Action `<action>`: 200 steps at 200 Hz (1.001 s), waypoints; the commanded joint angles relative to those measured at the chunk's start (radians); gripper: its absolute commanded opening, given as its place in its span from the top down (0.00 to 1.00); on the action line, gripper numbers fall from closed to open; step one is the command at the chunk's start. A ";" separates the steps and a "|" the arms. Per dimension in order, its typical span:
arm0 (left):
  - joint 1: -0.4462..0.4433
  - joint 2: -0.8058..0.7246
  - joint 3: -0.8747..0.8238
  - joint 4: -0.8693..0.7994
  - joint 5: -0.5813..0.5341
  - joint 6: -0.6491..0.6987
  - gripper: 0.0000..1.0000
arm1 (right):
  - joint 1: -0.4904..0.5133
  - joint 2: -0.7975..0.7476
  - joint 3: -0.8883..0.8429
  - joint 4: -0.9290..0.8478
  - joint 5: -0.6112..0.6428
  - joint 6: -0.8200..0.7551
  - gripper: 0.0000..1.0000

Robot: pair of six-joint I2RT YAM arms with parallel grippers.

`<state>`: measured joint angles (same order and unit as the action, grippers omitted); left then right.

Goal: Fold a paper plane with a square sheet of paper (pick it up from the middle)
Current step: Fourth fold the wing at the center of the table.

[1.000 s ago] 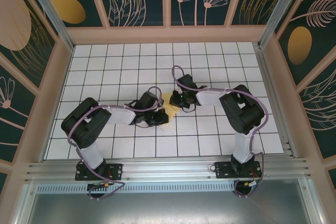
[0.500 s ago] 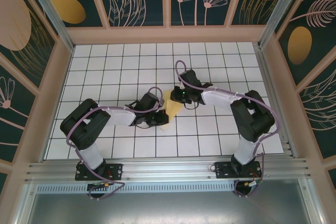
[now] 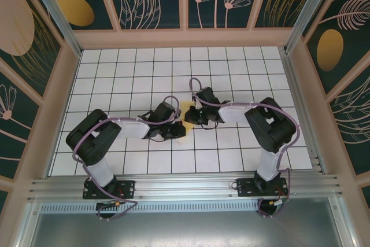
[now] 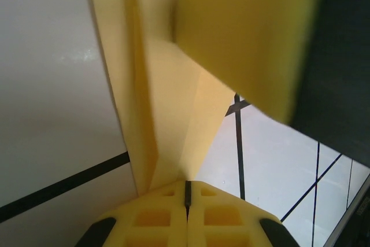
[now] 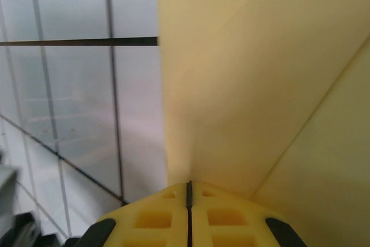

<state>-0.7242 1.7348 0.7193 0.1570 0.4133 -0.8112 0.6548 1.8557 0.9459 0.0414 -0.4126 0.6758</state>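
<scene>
The square sheet of paper (image 5: 260, 85), creased, sat clenched in left gripper (image 4: 187, 188) and right gripper (image 5: 189, 188); we judged opposing pulls might tear it.

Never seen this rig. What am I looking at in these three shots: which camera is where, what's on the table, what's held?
Two robot arms are bolted at the near edge of a white grid-tiled table. The wide picture is from a fixed camera above and behind them: left arm on the left, right arm on the right. Each close-up is from a wrist camera looking past that arm's two-finger gripper. Between the arms is a creased sheet of thin yellow paper, partly folded. The left gripper is shut on one part, a crease running up from its tips; the right gripper is shut on another part. In the wide picture the grippers hide most of the paper.
</scene>
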 commanded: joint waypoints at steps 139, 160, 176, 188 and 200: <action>0.000 0.071 -0.096 -0.235 -0.090 0.027 0.96 | -0.160 0.104 0.082 0.006 -0.038 -0.029 0.89; -0.001 0.076 -0.095 -0.235 -0.088 0.029 0.96 | -0.163 0.118 0.128 -0.049 0.009 -0.034 0.89; -0.002 0.076 -0.095 -0.235 -0.090 0.028 0.96 | -0.163 0.128 0.159 -0.084 0.026 -0.039 0.89; 0.000 0.074 -0.096 -0.238 -0.091 0.028 0.96 | -0.160 0.100 0.162 -0.099 0.062 -0.038 0.89; -0.001 0.072 -0.096 -0.237 -0.093 0.025 0.96 | -0.165 0.067 0.157 -0.096 0.076 -0.036 0.89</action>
<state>-0.7250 1.7287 0.6994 0.1810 0.4076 -0.8112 0.5018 1.9511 1.0767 -0.0147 -0.4450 0.6594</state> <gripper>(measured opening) 0.053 0.108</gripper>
